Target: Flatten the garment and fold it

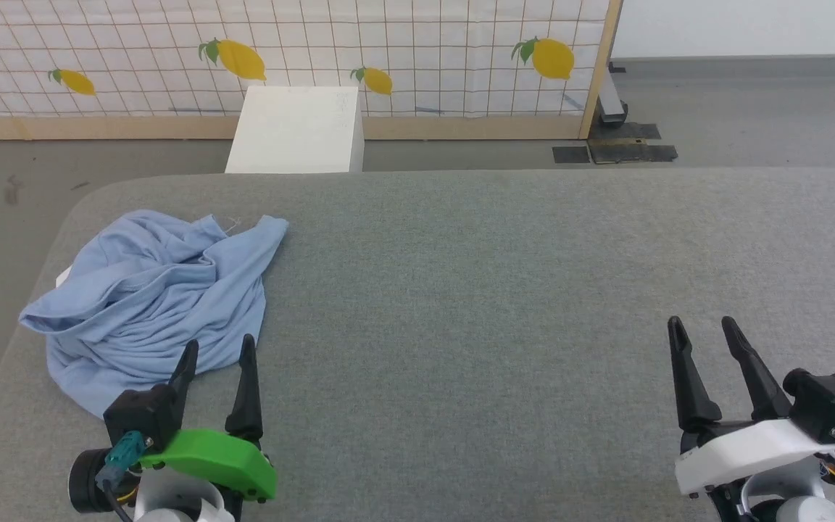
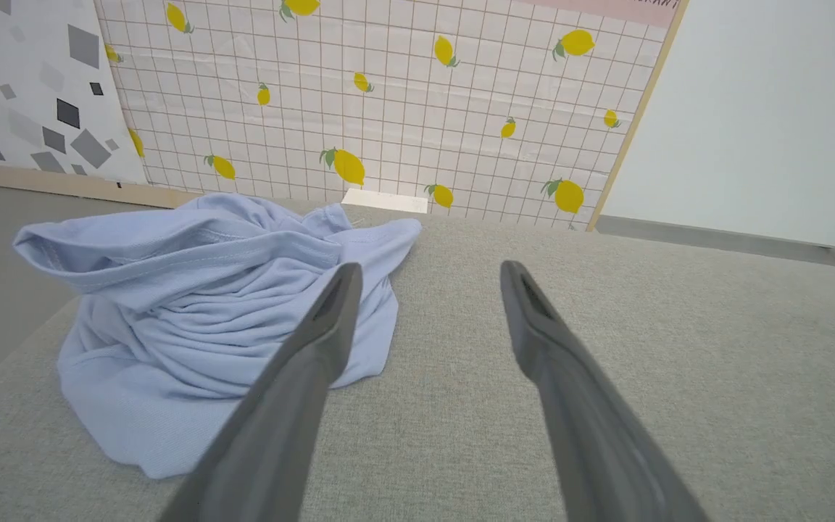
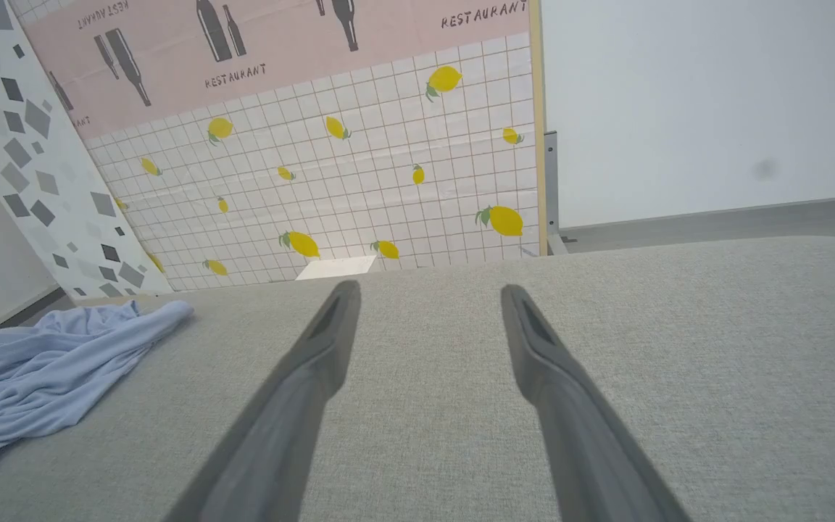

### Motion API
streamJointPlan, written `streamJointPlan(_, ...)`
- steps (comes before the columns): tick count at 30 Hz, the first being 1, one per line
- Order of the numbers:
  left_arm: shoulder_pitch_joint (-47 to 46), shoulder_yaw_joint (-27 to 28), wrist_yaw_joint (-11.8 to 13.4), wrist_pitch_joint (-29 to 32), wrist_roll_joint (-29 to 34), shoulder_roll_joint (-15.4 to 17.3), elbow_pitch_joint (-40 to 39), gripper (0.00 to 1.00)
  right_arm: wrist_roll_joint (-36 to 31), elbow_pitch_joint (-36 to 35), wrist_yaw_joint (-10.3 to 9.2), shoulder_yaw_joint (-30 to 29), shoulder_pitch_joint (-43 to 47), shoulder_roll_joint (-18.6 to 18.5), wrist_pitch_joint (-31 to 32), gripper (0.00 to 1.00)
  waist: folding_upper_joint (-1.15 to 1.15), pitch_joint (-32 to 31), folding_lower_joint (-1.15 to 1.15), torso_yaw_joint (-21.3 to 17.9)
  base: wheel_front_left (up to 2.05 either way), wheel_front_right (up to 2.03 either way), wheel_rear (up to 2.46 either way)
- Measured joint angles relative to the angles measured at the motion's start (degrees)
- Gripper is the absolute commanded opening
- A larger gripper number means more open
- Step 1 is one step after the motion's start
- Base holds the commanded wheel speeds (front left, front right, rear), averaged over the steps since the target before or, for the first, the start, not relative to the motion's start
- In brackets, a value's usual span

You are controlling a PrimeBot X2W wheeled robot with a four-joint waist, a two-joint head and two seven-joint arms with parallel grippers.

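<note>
Here we are at the grey fabric-covered table [image 1: 497, 290], and the garment [image 1: 149, 290] sits in a rumpled heap on the table's left part, close to its left edge and rounded far corner. It is sky blue, full of folds and ridges, with one hemmed edge raised along the top of the pile in the left wrist view [image 2: 200, 304]. Nothing about it is flat or folded.

The left gripper [image 1: 219, 343] hovers over the table's near left part, jaws spread wide and holding nothing. One finger's tip overlaps the heap's near edge; whether it touches the cloth, I cannot tell. The left wrist view [image 2: 430, 267] shows the same: one finger across the pile, the other over bare table.

The right gripper [image 1: 700, 320] hangs over the table's near right part, jaws wide too, empty, bare grey fabric between them [image 3: 430, 286]. From there the garment [image 3: 40, 362] lies well apart, across the table.

Beyond the table's far edge stands a white box [image 1: 298, 130] on the floor, against a lemon-printed panel [image 1: 425, 51].
</note>
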Motion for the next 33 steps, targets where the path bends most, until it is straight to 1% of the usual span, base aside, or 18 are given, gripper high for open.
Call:
streamJointPlan(19, 0.1, 0.3, -1.1, -2.5, -1.0, 0.3, 1.4, 1.0, 1.6, 0.6, 0.0, -0.4, 1.1, 0.0, -2.5, 1.0, 0.0, 0.1, 0.0, 0.5, 0.0, 0.0, 0.0)
streamJointPlan(26, 0.0, 0.8, -1.6, -3.1, -1.2, 0.4, 1.6, 1.0, 1.4, 0.7, 0.0, -0.4, 1.1, 0.0, -3.3, 1.0, 0.0, 0.3, 0.0, 1.6, 0.0, 0.0, 0.0)
streamJointPlan(33, 0.0, 2.0, -2.1, -4.1, -1.3, 0.5, 2.2, 1.0, -0.4, 1.2, 0.0, 0.0, 1.1, 0.0, -4.1, 1.0, 0.0, 0.8, 0.0, 3.7, 0.0, 0.0, 0.0)
